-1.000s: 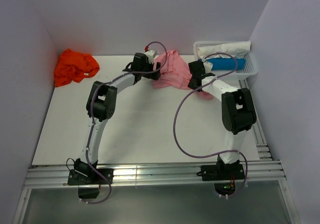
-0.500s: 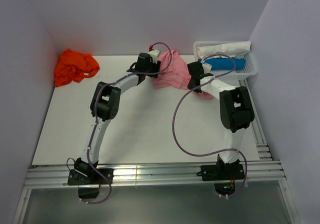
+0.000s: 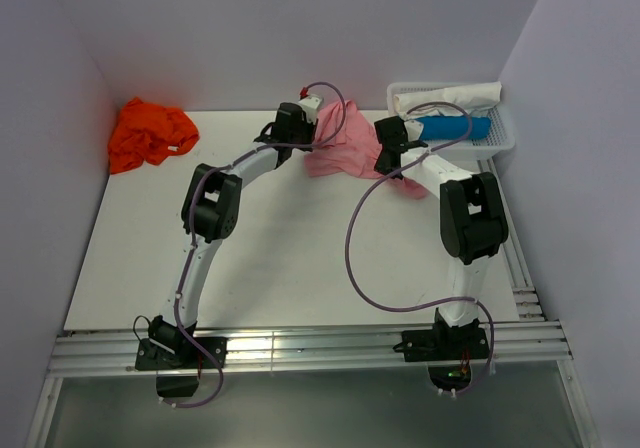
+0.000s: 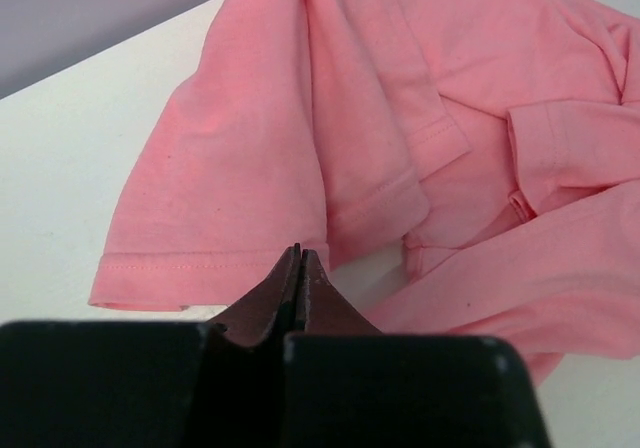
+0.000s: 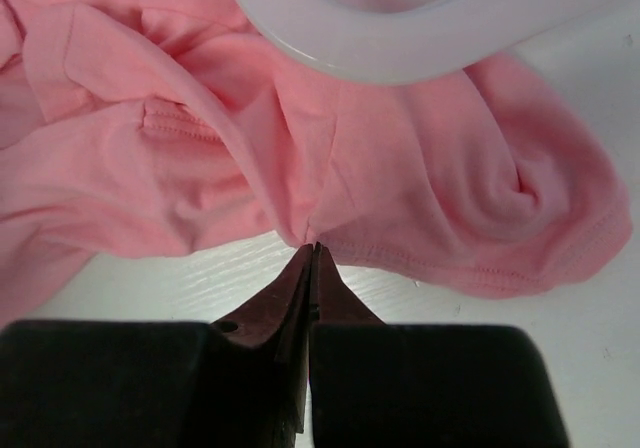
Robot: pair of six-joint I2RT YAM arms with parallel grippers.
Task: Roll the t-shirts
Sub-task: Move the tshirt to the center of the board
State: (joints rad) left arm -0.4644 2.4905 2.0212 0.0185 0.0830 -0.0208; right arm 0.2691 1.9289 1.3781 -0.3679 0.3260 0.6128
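Pinching shut, the left tool (image 4: 298, 260) meets the stitched sleeve hem of the soft pink t-shirt (image 4: 380, 118). The right tool (image 5: 313, 258), also closed, touches a puckered fold; whether either has caught cloth is unclear. The shirt lies crumpled on the white desk (image 3: 290, 248) beside the mesh basket (image 3: 505, 133), and the orange t-shirt (image 3: 150, 133) is bunched far left.

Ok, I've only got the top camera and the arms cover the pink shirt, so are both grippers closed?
Observer: The left gripper is shut, tips at a sleeve hem of the pink t-shirt; whether cloth is caught, I cannot tell.
Operator: And the right one?
Observer: The right gripper is shut too; the hem bunches to a point at its tips, so it looks pinched.
Operator: Anything close by?
Observer: The rim of the white basket overlaps the shirt just beyond those tips.
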